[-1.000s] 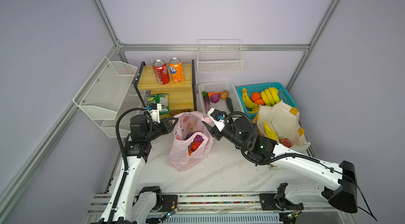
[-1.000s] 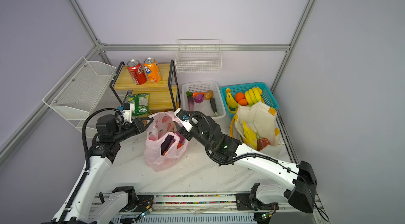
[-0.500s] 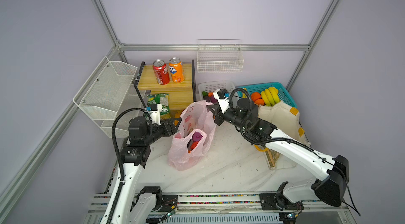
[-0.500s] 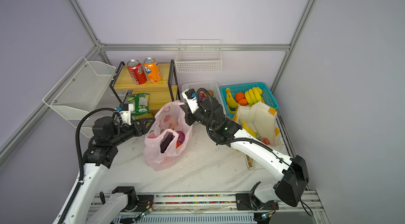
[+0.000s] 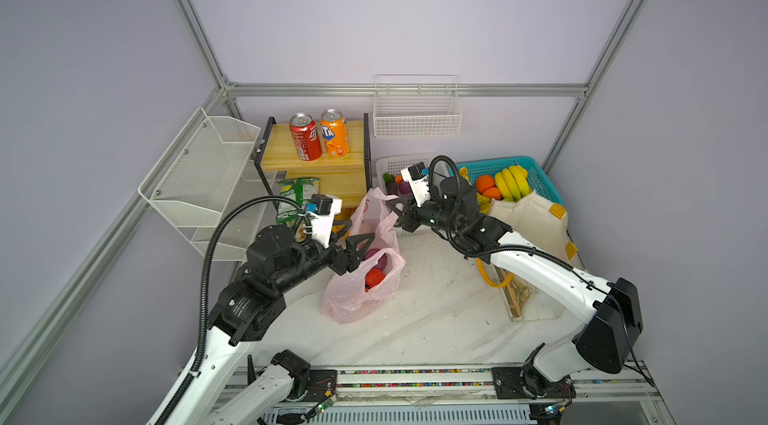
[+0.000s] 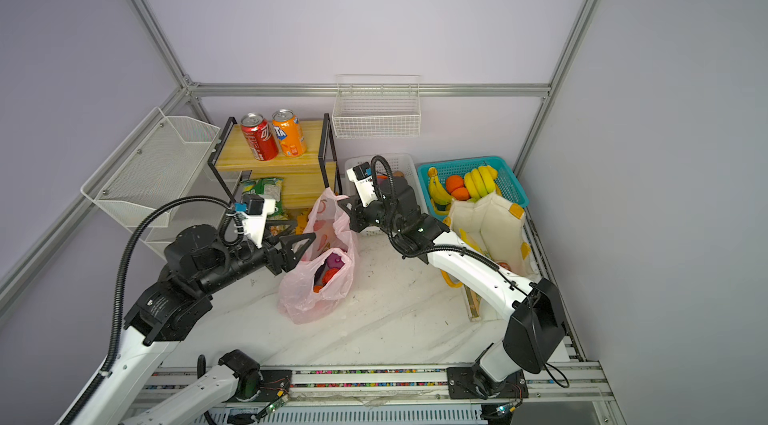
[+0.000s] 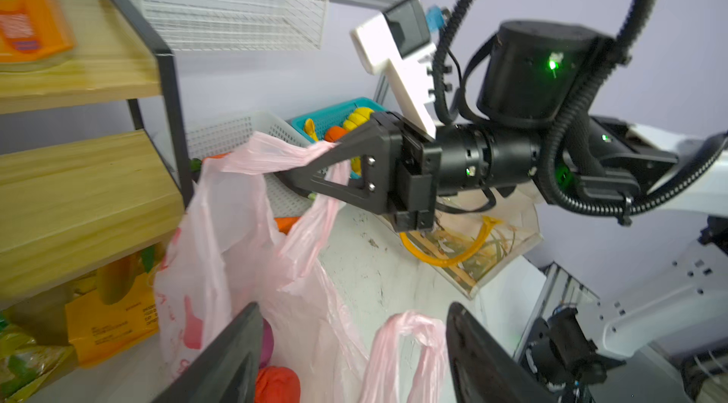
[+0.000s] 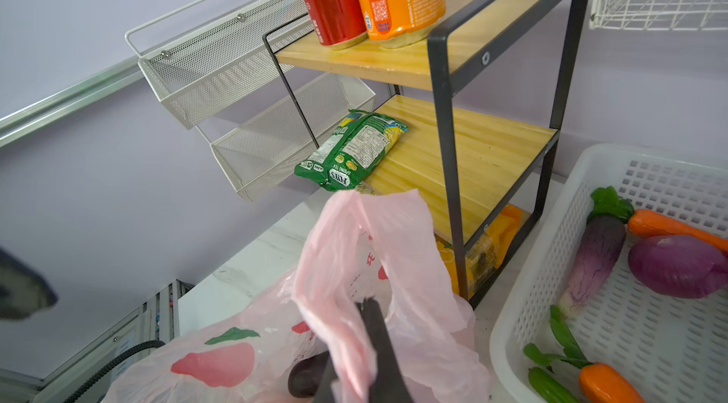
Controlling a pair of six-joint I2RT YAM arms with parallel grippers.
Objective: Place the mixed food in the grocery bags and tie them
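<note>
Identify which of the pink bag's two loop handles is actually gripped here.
The raised handle, stretched taut in the shut right gripper. The slack handle droops free by the open left gripper.

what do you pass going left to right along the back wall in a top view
white mesh rack → red soda can → orange soda can → white wire basket → teal basket
</note>
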